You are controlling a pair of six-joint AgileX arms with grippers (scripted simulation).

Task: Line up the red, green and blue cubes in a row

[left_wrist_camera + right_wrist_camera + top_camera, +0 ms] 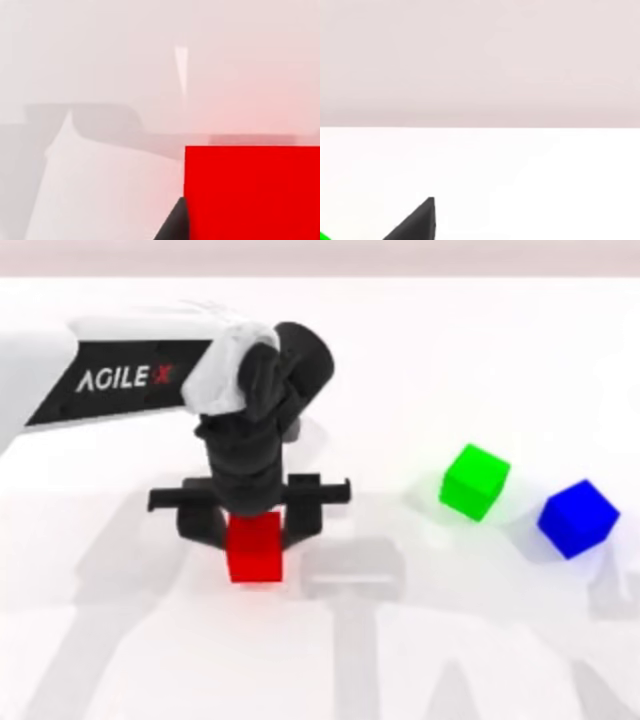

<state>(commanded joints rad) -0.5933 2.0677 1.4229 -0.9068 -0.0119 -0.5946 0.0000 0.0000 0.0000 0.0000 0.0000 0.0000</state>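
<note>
The red cube point(255, 552) sits left of the table's middle, held between the two black fingers of my left gripper point(254, 532), which reaches down onto it from above. In the left wrist view the red cube point(252, 192) fills the lower corner with one dark fingertip point(175, 222) pressed against its side. The green cube point(475, 481) lies to the right, and the blue cube point(578, 518) a little beyond it, both turned at an angle. The right arm is outside the top view. Its wrist view shows one fingertip point(420, 222) and a sliver of the green cube point(324, 237).
The white table point(420, 660) carries grey shadows along its front. A grey shadow patch point(352, 570) lies just right of the red cube. The table's far edge point(480, 127) meets a pale wall in the right wrist view.
</note>
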